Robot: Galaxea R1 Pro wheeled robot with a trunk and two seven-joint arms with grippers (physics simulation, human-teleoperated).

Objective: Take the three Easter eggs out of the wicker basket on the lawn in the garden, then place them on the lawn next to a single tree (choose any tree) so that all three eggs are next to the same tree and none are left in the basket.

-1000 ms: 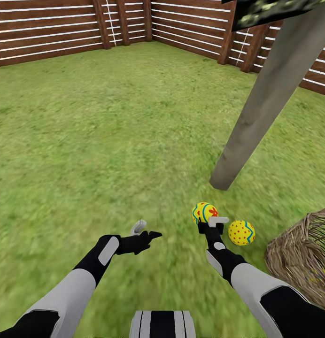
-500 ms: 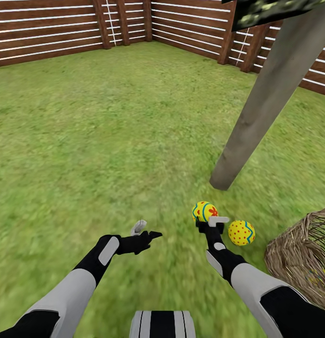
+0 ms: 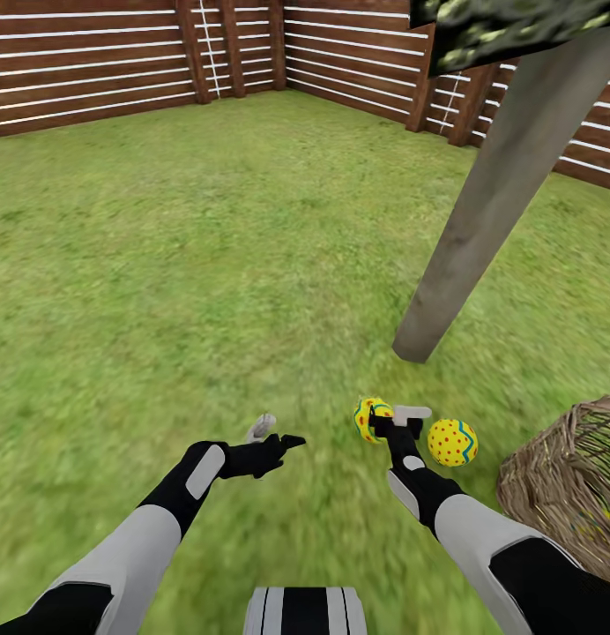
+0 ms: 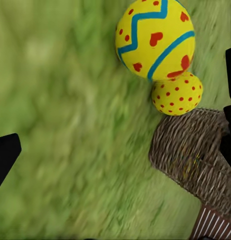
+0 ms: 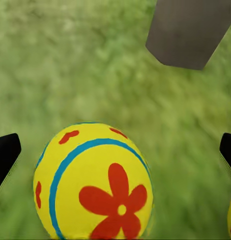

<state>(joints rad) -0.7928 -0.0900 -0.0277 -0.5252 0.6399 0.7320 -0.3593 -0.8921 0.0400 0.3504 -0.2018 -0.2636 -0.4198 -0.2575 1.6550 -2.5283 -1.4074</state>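
Note:
Two Easter eggs lie on the lawn (image 3: pixel 208 265) near the foot of the tree (image 3: pixel 481 212). The flower-marked egg (image 3: pixel 373 419) (image 5: pixel 93 182) sits between the wide-apart fingers of my open right gripper (image 3: pixel 400 420) (image 5: pixel 116 151); I cannot tell whether they touch it. The dotted egg (image 3: pixel 452 442) (image 4: pixel 176 93) rests just right of that gripper. The wicker basket (image 3: pixel 561 476) (image 4: pixel 195 150) stands at the right edge; a faint yellow fleck shows through its weave. My left gripper (image 3: pixel 275 434) (image 4: pixel 118 145) hovers open over bare grass to the left, facing the eggs.
A brown slatted fence (image 3: pixel 93 79) rings the garden at the back and right. Dark leaf clumps (image 3: pixel 508 26) hang at the top right above the leaning trunk. Open grass stretches left of and beyond the arms.
The head camera has tilted up a little. The flower-marked egg has shifted slightly left and nearer, now beside the right gripper's fingers. Both arms have hardly moved.

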